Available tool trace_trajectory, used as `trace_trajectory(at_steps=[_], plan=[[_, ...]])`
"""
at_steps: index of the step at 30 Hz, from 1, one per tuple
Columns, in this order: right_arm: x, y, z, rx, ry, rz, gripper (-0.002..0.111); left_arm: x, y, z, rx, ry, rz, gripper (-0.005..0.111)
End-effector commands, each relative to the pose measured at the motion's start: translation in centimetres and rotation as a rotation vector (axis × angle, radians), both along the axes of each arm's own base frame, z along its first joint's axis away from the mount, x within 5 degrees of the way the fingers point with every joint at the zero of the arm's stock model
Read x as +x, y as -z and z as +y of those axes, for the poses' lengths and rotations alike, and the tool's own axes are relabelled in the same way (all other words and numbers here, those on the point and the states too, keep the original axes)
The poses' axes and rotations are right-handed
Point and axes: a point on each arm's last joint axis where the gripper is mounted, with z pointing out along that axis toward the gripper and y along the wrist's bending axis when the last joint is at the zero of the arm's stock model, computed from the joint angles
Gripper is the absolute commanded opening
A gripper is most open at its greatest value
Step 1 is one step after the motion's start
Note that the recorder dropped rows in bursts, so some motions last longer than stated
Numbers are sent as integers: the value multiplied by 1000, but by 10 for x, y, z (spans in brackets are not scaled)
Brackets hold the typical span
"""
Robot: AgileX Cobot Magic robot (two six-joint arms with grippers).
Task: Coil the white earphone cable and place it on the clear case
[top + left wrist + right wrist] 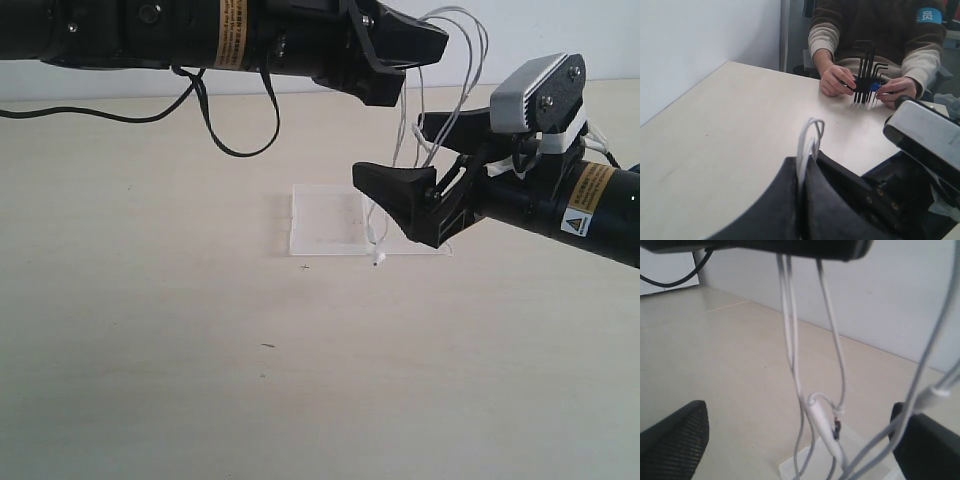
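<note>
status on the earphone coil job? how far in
Done: the white earphone cable is off the table, gathered in loops and pinched in the shut left gripper. In hand: its strands hang between the open fingers of the right gripper, above the clear case. Left: finish the coil and set it on the case; only a dangling end reaches down near it.

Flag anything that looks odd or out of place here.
The white earphone cable hangs uncoiled in loose loops from the shut left pincer. It dangles through the open right pincer down towards the clear case. Also, a person is handling hex keys at the same table.
</note>
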Motion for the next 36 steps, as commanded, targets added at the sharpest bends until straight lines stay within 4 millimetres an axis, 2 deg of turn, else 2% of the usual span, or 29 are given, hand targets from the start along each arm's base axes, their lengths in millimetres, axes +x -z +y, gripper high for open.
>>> trace_trajectory(at_steps=[1, 36], plan=[[2, -1, -1, 1, 6, -12, 92, 0, -4, 1, -10, -1, 1, 0], [3, -1, -1, 0, 11, -9, 92, -4, -4, -1, -8, 48, -3, 0]])
